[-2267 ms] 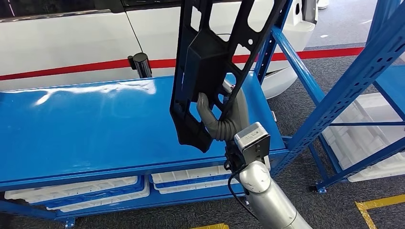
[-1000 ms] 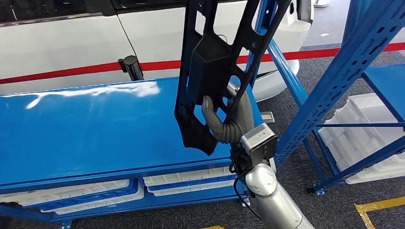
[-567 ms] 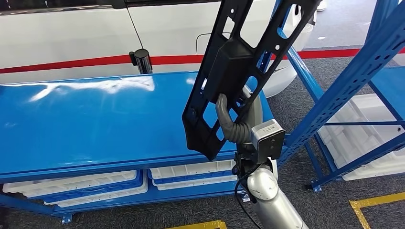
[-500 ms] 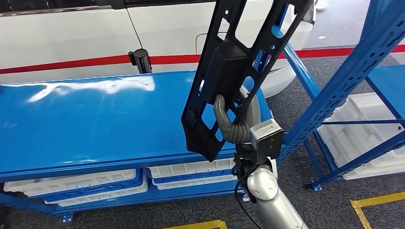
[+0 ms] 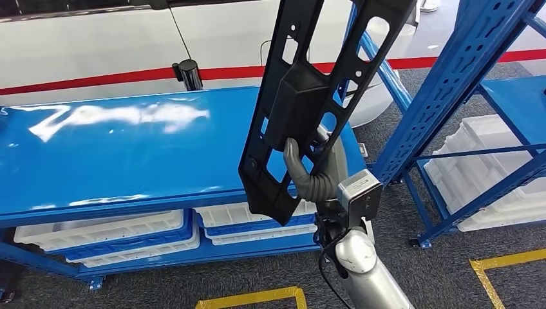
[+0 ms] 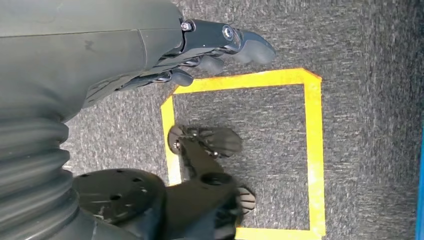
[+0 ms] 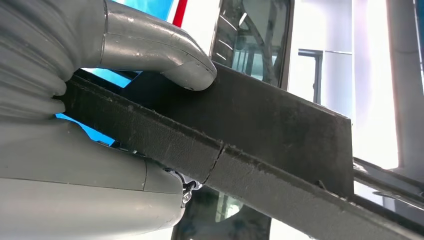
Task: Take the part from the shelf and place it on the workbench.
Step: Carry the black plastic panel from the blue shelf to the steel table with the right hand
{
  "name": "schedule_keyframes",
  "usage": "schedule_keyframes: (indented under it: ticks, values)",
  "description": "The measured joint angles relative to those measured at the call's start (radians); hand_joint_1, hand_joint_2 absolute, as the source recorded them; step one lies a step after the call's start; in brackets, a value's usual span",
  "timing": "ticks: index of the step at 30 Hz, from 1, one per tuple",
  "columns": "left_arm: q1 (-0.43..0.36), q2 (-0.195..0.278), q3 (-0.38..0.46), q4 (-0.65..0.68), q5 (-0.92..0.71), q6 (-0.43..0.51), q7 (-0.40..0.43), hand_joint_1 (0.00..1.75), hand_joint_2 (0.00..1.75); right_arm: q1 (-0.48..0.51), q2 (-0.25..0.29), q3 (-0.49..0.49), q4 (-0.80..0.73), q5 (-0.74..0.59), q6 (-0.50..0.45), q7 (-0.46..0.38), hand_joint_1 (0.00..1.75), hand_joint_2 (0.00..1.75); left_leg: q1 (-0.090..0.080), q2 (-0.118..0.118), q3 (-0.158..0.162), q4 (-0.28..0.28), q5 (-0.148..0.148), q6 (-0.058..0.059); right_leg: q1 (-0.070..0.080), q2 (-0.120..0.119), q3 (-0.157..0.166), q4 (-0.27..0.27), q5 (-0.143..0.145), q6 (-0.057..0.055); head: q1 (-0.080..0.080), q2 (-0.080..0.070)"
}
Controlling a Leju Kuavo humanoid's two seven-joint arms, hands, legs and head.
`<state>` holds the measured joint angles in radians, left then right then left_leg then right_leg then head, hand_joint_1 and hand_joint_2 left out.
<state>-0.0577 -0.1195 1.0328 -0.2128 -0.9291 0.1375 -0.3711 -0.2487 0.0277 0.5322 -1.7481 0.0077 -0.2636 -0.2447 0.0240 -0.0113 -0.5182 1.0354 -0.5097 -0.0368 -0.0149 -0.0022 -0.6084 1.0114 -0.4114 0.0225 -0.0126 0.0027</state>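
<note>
A shiny blue workbench (image 5: 116, 148) stands in front of a white car (image 5: 96, 45). The right hand (image 5: 308, 172) grips a big black part (image 5: 302, 96), thumb pressed on its side. The part stands almost upright in the air, above the workbench's right end. The left hand (image 6: 150, 55) hangs over grey carpet (image 6: 350, 40), holding nothing, fingers loosely apart. Blue shelf posts (image 5: 451, 84) stand at the right.

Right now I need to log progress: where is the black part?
In the head view the black part stands nearly upright in the air, gripped by the right hand, over the right end of the blue workbench, just left of the blue shelf upright.
</note>
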Motion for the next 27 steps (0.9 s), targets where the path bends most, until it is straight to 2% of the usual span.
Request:
schedule_keyframes:
  ticks: [1,3,4,5,6,8,9,10,11,12,13,14,15,16,17,18,19,20,21,23,24,25,26,27]
  values:
    - [-0.001,-0.001,0.0,0.0,-0.004,0.003,0.001,0.0,1.75,0.001,0.0,-0.001,-0.001,0.0,0.002,-0.002,1.75,1.75,-0.004,-0.003,0.001,-0.009,-0.001,0.006,0.001,0.0,-0.004,0.001,0.005,0.008,0.001,0.0]
    - [-0.001,-0.001,0.0,0.0,-0.01,0.011,0.003,0.0,1.75,0.005,-0.001,-0.003,-0.002,0.0,0.006,-0.005,1.75,1.75,-0.007,-0.003,-0.015,-0.009,0.014,0.025,0.001,0.001,-0.013,0.002,0.016,0.025,0.003,0.0]
    - [-0.001,-0.001,0.0,0.0,-0.013,0.016,0.004,0.0,1.75,0.008,-0.002,-0.005,-0.003,0.0,0.009,-0.006,1.75,1.75,-0.007,-0.001,-0.025,-0.011,0.023,0.037,0.001,0.002,-0.023,0.008,0.008,0.028,0.003,0.0]
    - [-0.002,-0.002,0.0,0.0,-0.016,0.021,0.005,0.0,1.75,0.01,-0.003,-0.006,-0.003,0.0,0.011,-0.006,1.75,1.75,-0.006,0.002,-0.036,-0.014,0.034,0.049,0.001,0.003,-0.037,0.03,-0.015,0.027,0.005,0.0]
    - [-0.002,-0.002,0.0,-0.001,-0.019,0.025,0.005,0.0,1.75,0.012,-0.004,-0.008,-0.003,0.0,0.012,-0.007,1.75,1.75,-0.006,0.004,-0.049,-0.015,0.046,0.059,0.001,0.003,-0.056,0.073,-0.053,0.021,0.007,0.0]
    - [-0.003,-0.001,0.0,-0.002,-0.023,0.029,0.005,0.0,1.75,0.015,-0.005,-0.011,-0.003,0.0,0.013,-0.007,1.75,1.75,-0.009,0.006,-0.079,-0.015,0.068,0.066,0.001,0.003,-0.094,0.201,-0.136,0.013,0.011,0.0]
    - [-0.003,-0.001,0.0,-0.002,-0.024,0.03,0.004,0.0,1.75,0.018,-0.006,-0.014,-0.003,0.0,0.014,-0.007,1.75,1.75,-0.011,0.007,-0.094,-0.014,0.08,0.067,0.001,0.003,-0.104,0.259,-0.159,0.015,0.011,0.0]
    - [-0.003,-0.001,0.0,-0.002,-0.024,0.03,0.003,0.0,1.75,0.021,-0.008,-0.015,-0.003,0.0,0.014,-0.007,1.75,1.75,-0.013,0.008,-0.109,-0.014,0.091,0.066,0.001,0.003,-0.1,0.29,-0.162,0.022,0.011,0.0]
    - [-0.003,-0.001,0.0,-0.002,-0.024,0.03,0.001,0.0,1.75,0.023,-0.009,-0.016,-0.003,0.0,0.015,-0.007,1.75,1.75,-0.014,0.009,-0.123,-0.014,0.102,0.066,0.002,0.003,-0.079,0.284,-0.147,0.032,0.011,0.0]
    - [-0.003,-0.002,0.0,-0.003,-0.025,0.03,0.0,0.0,1.75,0.024,-0.009,-0.016,-0.003,0.0,0.015,-0.007,1.75,1.75,-0.015,0.009,-0.136,-0.014,0.113,0.064,0.003,0.003,-0.038,0.241,-0.125,0.038,0.011,0.0]
    - [-0.003,-0.002,0.0,-0.003,-0.025,0.03,0.0,0.0,1.75,0.024,-0.01,-0.016,-0.004,0.0,0.015,-0.007,1.75,1.75,-0.016,0.009,-0.147,-0.013,0.124,0.062,0.005,0.003,0.019,0.17,-0.111,0.037,0.011,0.0]
    - [-0.004,-0.003,0.0,-0.003,-0.025,0.03,-0.001,0.0,1.75,0.024,-0.009,-0.016,-0.005,0.0,0.016,-0.008,1.75,1.75,-0.017,0.008,-0.156,-0.013,0.135,0.058,0.009,0.002,0.081,0.083,-0.11,0.031,0.011,0.0]
    - [-0.004,-0.004,0.0,-0.004,-0.026,0.03,-0.001,0.0,1.75,0.024,-0.009,-0.017,-0.006,0.0,0.016,-0.008,1.75,1.75,-0.018,0.008,-0.16,-0.015,0.146,0.054,0.014,0.001,0.125,0.018,-0.115,0.023,0.01,0.0]
    - [-0.004,-0.004,0.0,-0.004,-0.026,0.03,-0.001,0.0,1.75,0.024,-0.009,-0.017,-0.008,0.0,0.017,-0.008,1.75,1.75,-0.018,0.007,-0.162,-0.018,0.157,0.048,0.017,0.001,0.15,-0.025,-0.123,0.016,0.01,0.0]
    - [-0.004,-0.005,0.0,-0.004,-0.026,0.03,-0.002,0.0,1.75,0.024,-0.009,-0.017,-0.008,0.0,0.018,-0.008,1.75,1.75,-0.017,0.007,-0.162,-0.023,0.168,0.041,0.02,0.002,0.154,-0.042,-0.124,0.01,0.011,0.0]
    - [-0.003,-0.005,0.0,-0.004,-0.026,0.03,-0.002,0.0,1.75,0.024,-0.009,-0.017,-0.009,0.0,0.018,-0.008,1.75,1.75,-0.016,0.008,-0.163,-0.029,0.177,0.034,0.018,0.002,0.144,-0.04,-0.113,0.005,0.011,0.0]
    - [-0.002,-0.004,0.0,-0.004,-0.026,0.03,-0.002,0.0,1.75,0.024,-0.009,-0.017,-0.009,0.0,0.018,-0.009,1.75,1.75,-0.014,0.007,-0.167,-0.027,0.172,0.029,0.013,0.002,0.137,-0.044,-0.103,-0.002,0.012,0.0]
    - [-0.001,-0.004,0.0,-0.004,-0.026,0.03,-0.002,0.0,1.75,0.024,-0.008,-0.017,-0.009,0.0,0.018,-0.009,1.75,1.75,-0.013,0.007,-0.175,-0.013,0.147,0.024,0.008,0.0,0.128,-0.045,-0.091,-0.012,0.01,0.0]
    - [0.0,-0.003,0.0,-0.004,-0.026,0.03,-0.002,0.0,1.75,0.025,-0.008,-0.017,-0.009,0.0,0.018,-0.009,1.75,1.75,-0.012,0.007,-0.186,0.022,0.102,0.019,0.003,-0.001,0.118,-0.048,-0.078,-0.02,0.009,0.0]
    - [0.0,-0.003,0.0,-0.004,-0.026,0.03,-0.002,0.0,1.75,0.026,-0.006,-0.017,-0.008,-0.001,0.019,-0.008,1.75,1.75,-0.01,0.007,-0.216,0.148,-0.004,0.01,0.002,-0.003,0.095,-0.047,-0.054,-0.028,0.007,0.0]
    - [0.0,-0.003,0.0,-0.004,-0.026,0.03,-0.002,0.0,1.75,0.027,-0.006,-0.017,-0.008,-0.001,0.019,-0.008,1.75,1.75,-0.008,0.007,-0.226,0.212,-0.032,0.005,0.002,-0.003,0.081,-0.045,-0.042,-0.027,0.007,0.0]
    - [0.0,-0.003,0.0,-0.004,-0.026,0.03,-0.002,0.0,1.75,0.027,-0.006,-0.017,-0.008,-0.001,0.019,-0.008,1.75,1.75,-0.005,0.008,-0.225,0.254,-0.035,0.0,0.001,-0.003,0.066,-0.042,-0.031,-0.024,0.007,0.0]
    - [0.0,-0.002,0.0,-0.004,-0.026,0.03,-0.002,0.0,1.75,0.027,-0.006,-0.017,-0.008,-0.001,0.019,-0.008,1.75,1.75,-0.002,0.008,-0.207,0.263,-0.016,-0.005,-0.001,-0.003,0.049,-0.037,-0.021,-0.02,0.007,0.0]
    - [0.0,-0.001,0.0,-0.004,-0.028,0.031,-0.002,0.0,1.75,0.028,-0.006,-0.017,-0.008,-0.001,0.019,-0.008,1.75,1.75,0.003,0.008,-0.17,0.235,0.01,-0.009,-0.003,-0.003,0.033,-0.029,-0.014,-0.014,0.006,0.0]
